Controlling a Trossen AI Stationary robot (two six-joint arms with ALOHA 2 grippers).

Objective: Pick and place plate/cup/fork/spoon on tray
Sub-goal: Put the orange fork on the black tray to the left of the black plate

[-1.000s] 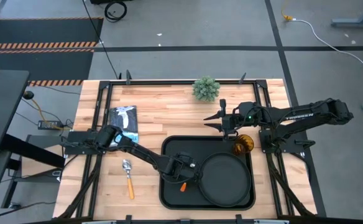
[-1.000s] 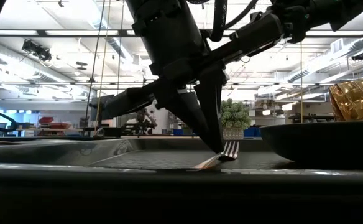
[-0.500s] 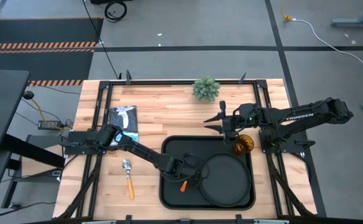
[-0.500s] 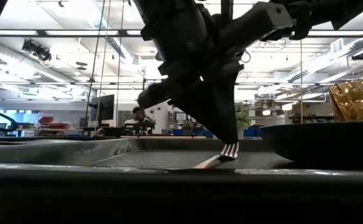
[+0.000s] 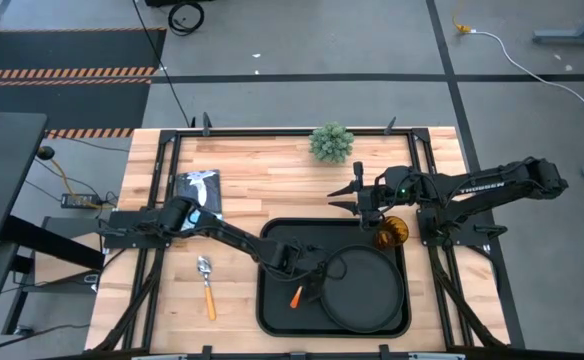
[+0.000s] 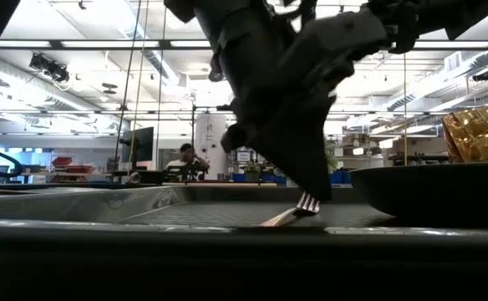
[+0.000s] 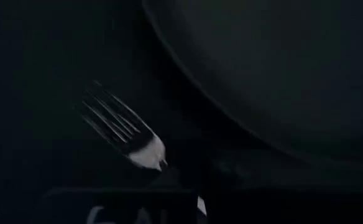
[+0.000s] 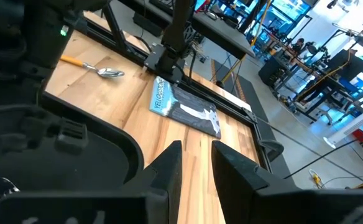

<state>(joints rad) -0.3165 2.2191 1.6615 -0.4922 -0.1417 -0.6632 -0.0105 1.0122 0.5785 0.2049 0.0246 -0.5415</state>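
Since a second ago the left end effector [image 5: 310, 279] has turned but stayed close to the small fork with silver tines and a red-orange handle [image 5: 296, 296]: in the high view its tip has barely moved, and it still sits at the fork's tines. In the low view the dark wrist has slid across, and the tines [image 6: 308, 203] now show just under its lower edge. The fork has hardly moved and lies flat on the large matte black rectangular tray [image 5: 277, 310], at about 9 o'clock from the round matte black plate [image 5: 364, 291], close to its rim. The right arm, the plate, the cup and the spoon are as they were.

The left wrist view is nearly all dark; only the tines [image 7: 122, 127] and the plate's curved rim [image 7: 243, 124] can be made out, and the handle is lost in shadow. The left end effector's fingers are shut but not clear in any view, so I cannot tell whether they touch the fork.

The right end effector [image 5: 345, 195] hangs over the light wooden counter [image 5: 262, 180] past the tray's 1 o'clock corner; its fingers [image 8: 169, 163] stand a narrow gap apart with nothing between them. The small translucent amber-orange tumbler [image 5: 391, 231] stands in the tray at 1 o'clock from the plate. The small spoon with a silver bowl and yellow-orange handle [image 5: 207, 285] lies on the counter at 9 o'clock from the tray.
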